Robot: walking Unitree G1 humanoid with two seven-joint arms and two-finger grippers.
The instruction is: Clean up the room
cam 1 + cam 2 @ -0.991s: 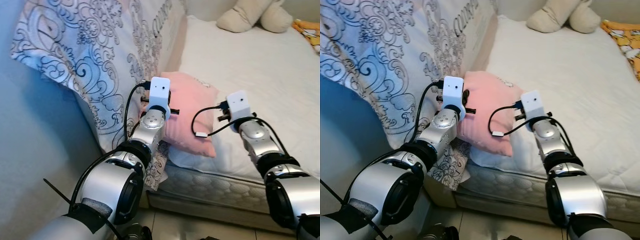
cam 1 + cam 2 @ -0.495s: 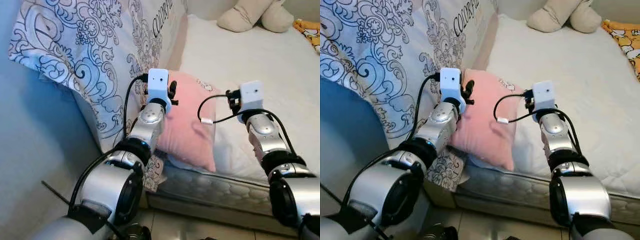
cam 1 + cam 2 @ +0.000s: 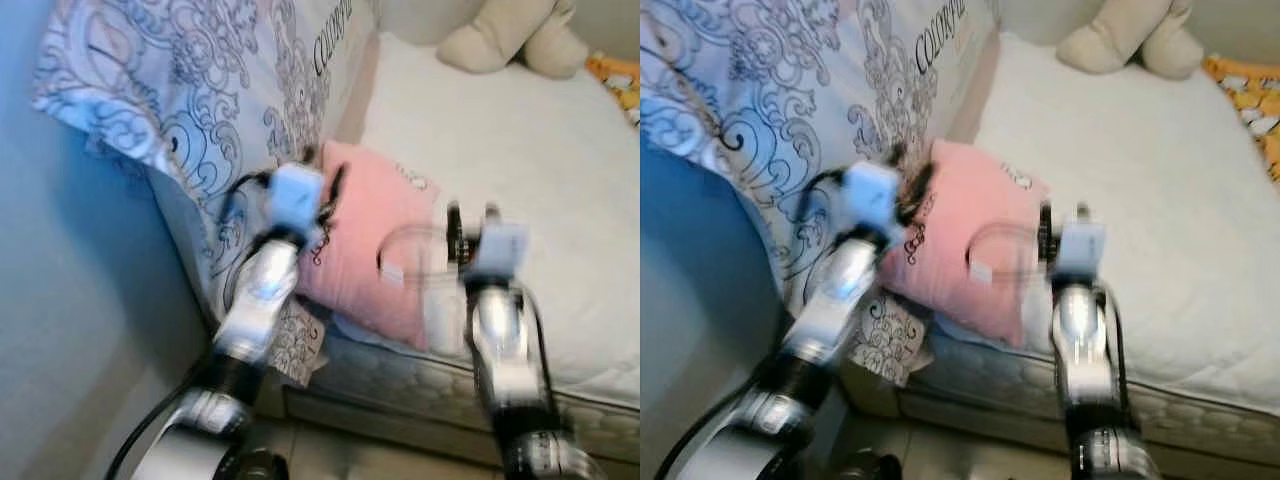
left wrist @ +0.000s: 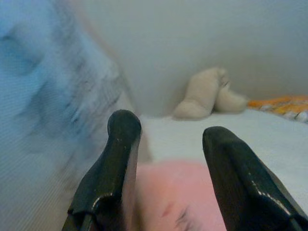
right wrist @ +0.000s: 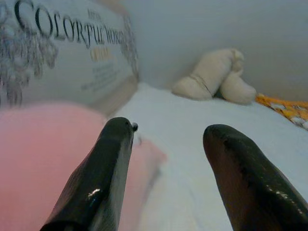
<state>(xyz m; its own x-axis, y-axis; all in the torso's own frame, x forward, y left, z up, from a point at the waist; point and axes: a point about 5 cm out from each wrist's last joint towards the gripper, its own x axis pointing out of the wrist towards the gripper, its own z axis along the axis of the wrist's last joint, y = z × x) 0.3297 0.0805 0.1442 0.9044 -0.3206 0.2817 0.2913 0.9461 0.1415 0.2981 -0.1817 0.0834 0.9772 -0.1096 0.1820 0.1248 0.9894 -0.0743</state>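
Observation:
A pink pillow (image 3: 365, 240) lies at the near edge of the white mattress (image 3: 560, 160), against the patterned duvet. My left gripper (image 4: 166, 127) is open at the pillow's left upper corner, with the pillow (image 4: 178, 197) just below its black fingers. My right gripper (image 5: 168, 132) is open too, at the pillow's right side, with the pillow (image 5: 43, 154) beside its left finger. Nothing lies between either pair of fingers. Both arms are blurred in the head views.
A blue-and-white patterned duvet (image 3: 200, 90) hangs over the bed's left side. A beige plush toy (image 3: 510, 40) sits at the far end of the mattress, and an orange cloth (image 3: 625, 75) lies at the far right. A blue wall stands at the left, with tiled floor below.
The pillow still rests at the near edge of the mattress. Both arms have shifted and show motion blur, and the head view has moved slightly.

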